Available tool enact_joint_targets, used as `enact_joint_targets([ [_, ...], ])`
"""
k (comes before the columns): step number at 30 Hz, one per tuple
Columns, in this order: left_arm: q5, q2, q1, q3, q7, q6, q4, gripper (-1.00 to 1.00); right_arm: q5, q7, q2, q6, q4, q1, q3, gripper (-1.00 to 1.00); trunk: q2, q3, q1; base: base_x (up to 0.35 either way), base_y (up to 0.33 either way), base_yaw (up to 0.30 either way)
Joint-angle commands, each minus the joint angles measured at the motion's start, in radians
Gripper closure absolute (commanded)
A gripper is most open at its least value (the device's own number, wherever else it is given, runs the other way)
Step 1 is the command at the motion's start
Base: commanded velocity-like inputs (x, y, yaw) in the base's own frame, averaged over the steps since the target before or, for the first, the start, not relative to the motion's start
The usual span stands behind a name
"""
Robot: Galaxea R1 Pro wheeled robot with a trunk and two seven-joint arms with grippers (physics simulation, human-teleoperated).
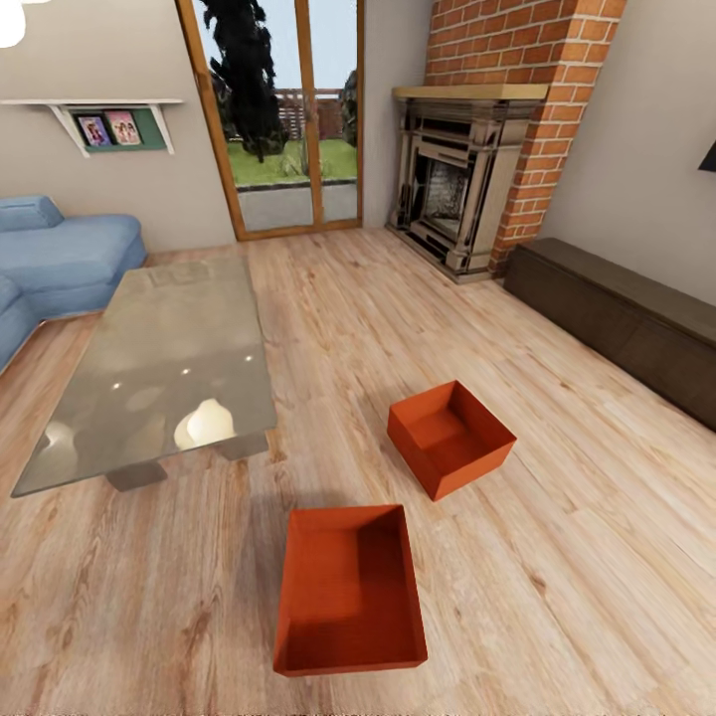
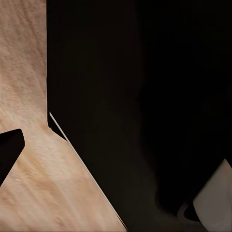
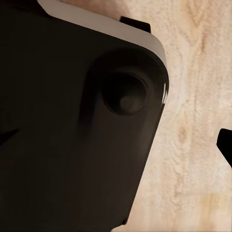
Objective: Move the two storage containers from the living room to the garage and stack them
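Note:
Two orange-red open-topped storage containers lie on the light wood plank flooring of the living room. The nearer container [image 1: 350, 589] sits close in front of me, square to my view. The second container [image 1: 450, 437] rests a little farther off to the right, turned at an angle, and the two are apart. In the left wrist view a dark fingertip [image 2: 9, 152] juts in over the planks beside my own dark body. The right wrist view likewise has a dark fingertip [image 3: 226, 145] at its edge over wood. The garage is out of view.
A glass-topped table [image 1: 169, 358] stands to the left of the containers, with a blue sofa [image 1: 60, 259] behind it. A brick fireplace [image 1: 467, 179] and glazed patio doors [image 1: 288, 119] line the far wall. A long dark cabinet [image 1: 617, 308] runs along the right wall.

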Motion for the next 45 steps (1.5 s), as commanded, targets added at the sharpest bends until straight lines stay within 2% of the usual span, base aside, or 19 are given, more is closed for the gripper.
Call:
enact_joint_targets([
  [1,0.007,0.0,0.0,0.001,-0.001,-0.003,0.001,-1.0,-0.008,-0.003,0.0,-0.002,0.0,0.0,0.008,-1.0,0.0,-0.002,0.0,0.0,0.0,0.0],
  [32,0.007,0.0,0.0,0.001,-0.001,-0.003,0.0,-1.0,-0.009,-0.003,0.0,-0.002,0.0,0.0,0.008,-1.0,0.0,-0.051,0.0,0.0,0.0,0.0],
  [45,0.006,0.0,0.0,0.001,-0.002,-0.003,0.0,-1.0,-0.009,-0.003,-0.001,-0.003,0.0,0.0,0.008,-1.0,0.0,-0.053,0.0,0.004,0.0,0.0],
])
